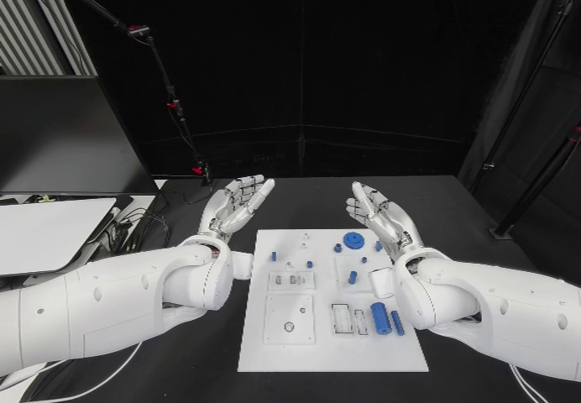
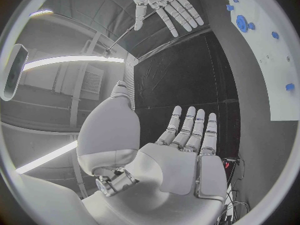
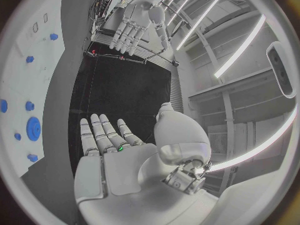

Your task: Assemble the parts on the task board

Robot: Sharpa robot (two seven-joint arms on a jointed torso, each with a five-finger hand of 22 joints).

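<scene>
The white task board [image 1: 317, 357] lies flat in the middle of the black table, with several small blue parts on it. A blue gear-like disc [image 1: 353, 240] sits near its far right edge, and blue cylinders [image 1: 381, 317] lie at the near right. My left hand [image 1: 235, 204] is raised beyond the board's far left corner, fingers straight and apart, holding nothing. My right hand [image 1: 378, 211] mirrors it past the far right corner, palm facing inward, also holding nothing. The left wrist view shows the left hand [image 2: 187, 135] flat and the board's [image 2: 275, 60] edge; the right wrist view shows the right hand [image 3: 103, 140] and the board [image 3: 31, 75].
A white panel [image 1: 49, 231] lies off the table's left side beside a dark monitor [image 1: 60, 134]. A thin stand with cables [image 1: 175, 109] rises behind the table's far left corner. Black tabletop [image 1: 315, 201] lies between the two hands.
</scene>
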